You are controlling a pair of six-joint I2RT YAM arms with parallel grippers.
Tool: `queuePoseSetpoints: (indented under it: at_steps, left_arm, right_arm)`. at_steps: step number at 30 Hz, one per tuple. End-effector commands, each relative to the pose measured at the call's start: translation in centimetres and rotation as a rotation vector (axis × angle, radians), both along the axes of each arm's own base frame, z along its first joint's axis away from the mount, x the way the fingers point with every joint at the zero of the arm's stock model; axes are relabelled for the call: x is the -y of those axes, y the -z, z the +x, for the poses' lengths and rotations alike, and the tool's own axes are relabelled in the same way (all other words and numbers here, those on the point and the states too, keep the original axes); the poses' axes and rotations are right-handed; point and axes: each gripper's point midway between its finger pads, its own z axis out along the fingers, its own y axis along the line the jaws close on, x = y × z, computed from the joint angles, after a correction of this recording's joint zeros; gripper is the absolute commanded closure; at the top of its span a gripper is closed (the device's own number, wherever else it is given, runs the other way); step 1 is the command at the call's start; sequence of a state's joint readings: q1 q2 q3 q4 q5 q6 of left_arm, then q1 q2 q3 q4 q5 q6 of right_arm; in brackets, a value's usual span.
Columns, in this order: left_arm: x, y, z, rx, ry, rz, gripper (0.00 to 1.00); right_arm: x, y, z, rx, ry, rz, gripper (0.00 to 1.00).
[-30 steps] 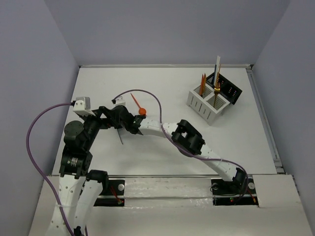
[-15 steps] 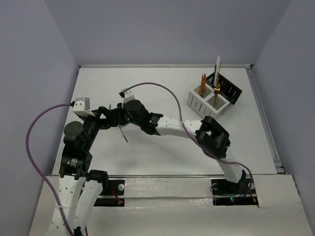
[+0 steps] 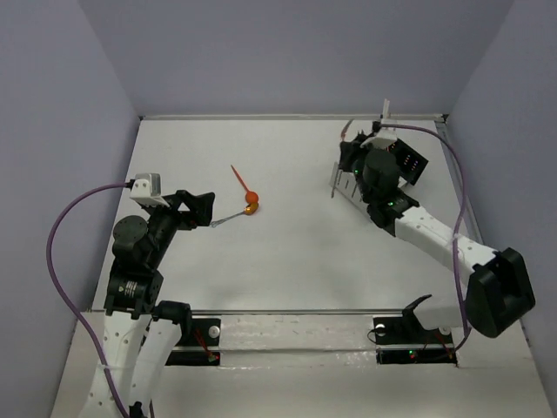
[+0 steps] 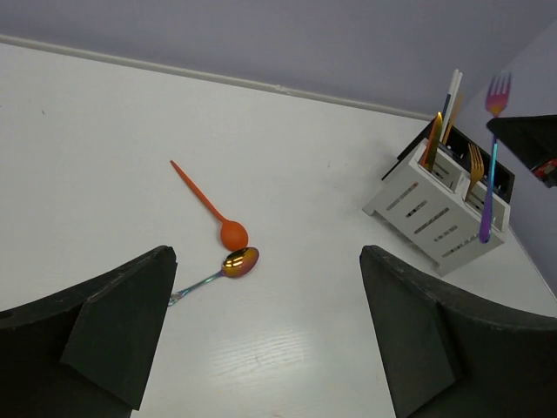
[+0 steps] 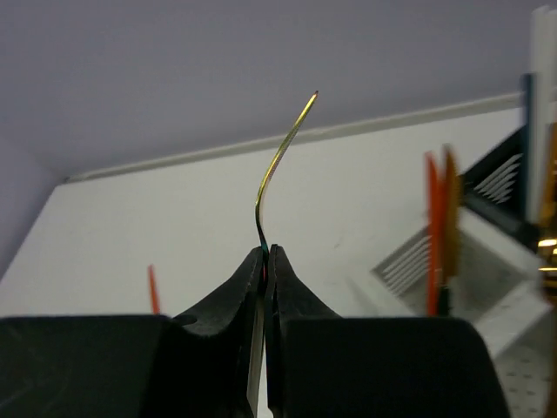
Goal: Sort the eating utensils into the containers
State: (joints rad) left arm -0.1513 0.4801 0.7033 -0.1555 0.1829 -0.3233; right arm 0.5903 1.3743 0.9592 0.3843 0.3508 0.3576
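My right gripper (image 5: 265,254) was clenched on the iridescent fork (image 4: 492,165), tines up, handle hanging just beside the white caddy (image 4: 418,213) at upper right, judged ready for an upright drop. My left gripper (image 3: 207,209) stood open, empty, centre left, near the orange spoon (image 4: 209,205) and metallic spoon (image 4: 238,261)

White/blk arms (image 3: 426,231), purple cables (image 3: 50,248), blk R tool (image 5: 265,254).
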Motion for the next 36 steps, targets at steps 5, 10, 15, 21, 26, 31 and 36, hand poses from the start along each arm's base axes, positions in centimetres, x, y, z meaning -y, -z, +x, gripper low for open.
queuePoseSetpoints:
  at_steps: [5, 10, 15, 21, 26, 31, 36]
  left_arm:
    - [0.8, -2.7, -0.3, 0.084, 0.049, -0.005, 0.01]
    - [1.0, -2.7, -0.4, 0.084, 0.057, -0.005, 0.01]
    - [1.3, -2.4, -0.2, 0.072, 0.069, -0.001, 0.01]
    - [1.4, -2.4, -0.2, 0.073, 0.073, -0.001, 0.01]
    - [1.5, -2.4, -0.2, 0.073, 0.077, -0.003, 0.01]
    - [1.5, -2.4, -0.2, 0.075, 0.076, -0.002, 0.01]
    - [1.5, -2.5, -0.3, 0.075, 0.08, -0.005, 0.01]
  right_arm:
    - [16.2, -4.0, 2.2, 0.125, 0.452, -0.157, 0.93]
    - [20.3, -3.7, 3.0, 0.168, 0.617, -0.193, 0.93]
    - [21.8, -1.8, 4.0, 0.159, 0.71, -0.226, 0.93]
    - [22.7, 0.5, 4.3, 0.155, 0.767, -0.291, 0.93]
    - [22.8, 1.4, 5.0, 0.168, 0.78, -0.308, 0.93]
    - [22.4, 2.4, 5.3, 0.147, 0.759, -0.311, 0.93]
    - [21.7, 3.0, 4.4, 0.134, 0.71, -0.192, 0.81]
